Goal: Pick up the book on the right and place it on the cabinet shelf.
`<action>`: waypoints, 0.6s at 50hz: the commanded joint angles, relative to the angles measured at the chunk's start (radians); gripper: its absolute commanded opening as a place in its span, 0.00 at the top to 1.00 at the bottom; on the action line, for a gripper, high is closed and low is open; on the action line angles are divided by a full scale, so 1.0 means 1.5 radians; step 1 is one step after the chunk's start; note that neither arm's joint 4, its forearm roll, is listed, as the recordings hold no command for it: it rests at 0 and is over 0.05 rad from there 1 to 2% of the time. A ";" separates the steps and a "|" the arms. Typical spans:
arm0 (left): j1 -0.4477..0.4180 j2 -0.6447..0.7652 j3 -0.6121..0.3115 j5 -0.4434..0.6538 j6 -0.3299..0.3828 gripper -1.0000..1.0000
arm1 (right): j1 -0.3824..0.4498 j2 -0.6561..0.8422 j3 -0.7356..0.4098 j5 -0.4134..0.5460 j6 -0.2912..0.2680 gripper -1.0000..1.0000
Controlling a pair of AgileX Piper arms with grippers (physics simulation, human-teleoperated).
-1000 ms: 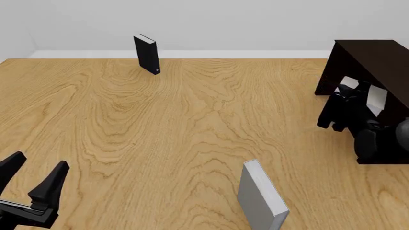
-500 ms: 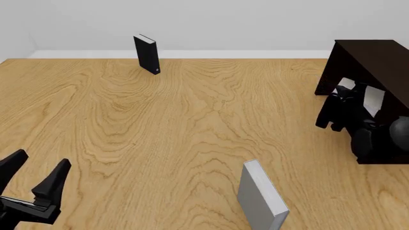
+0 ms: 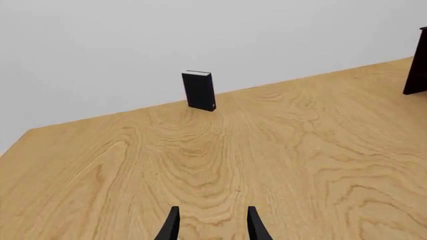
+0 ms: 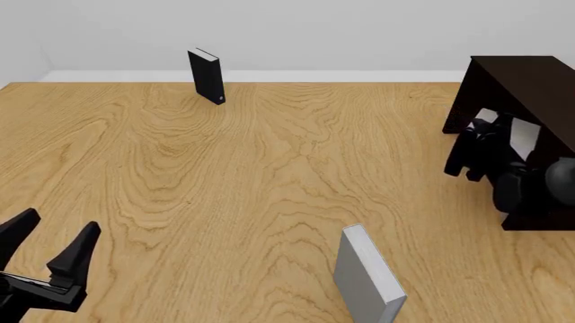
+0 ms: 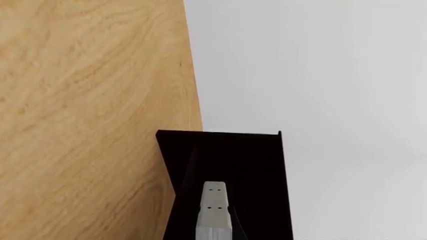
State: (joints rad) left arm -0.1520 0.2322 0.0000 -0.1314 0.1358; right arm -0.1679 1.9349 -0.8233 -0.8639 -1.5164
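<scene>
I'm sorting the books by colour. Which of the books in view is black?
The black book standing upright at the far edge of the table, near the wall. The other free-standing book, close to the camera, is light grey.

Table [image 4: 269, 175] is rendered in light tan wood with swirling grain. Cabinet [image 4: 526, 84] is shown very dark brown — almost black. Beside it, the book [image 4: 521, 138] is seen pale grey-white. Black book [image 4: 206, 75] carries a whitish top; second grey book [image 4: 367, 277] — plain, unmarked.
</scene>
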 commanded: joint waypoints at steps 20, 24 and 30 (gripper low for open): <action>0.009 -0.021 0.000 0.020 0.000 0.00 | -0.015 0.017 -0.023 0.022 0.029 1.00; 0.009 -0.026 0.000 0.025 -0.001 0.00 | -0.017 0.014 -0.022 0.026 0.033 1.00; 0.009 -0.030 0.000 0.029 -0.001 0.00 | -0.014 0.014 -0.016 0.035 0.034 1.00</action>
State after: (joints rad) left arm -0.1393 0.1981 0.0000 -0.0983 0.1349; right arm -0.1911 1.9625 -0.8473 -0.8140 -1.4893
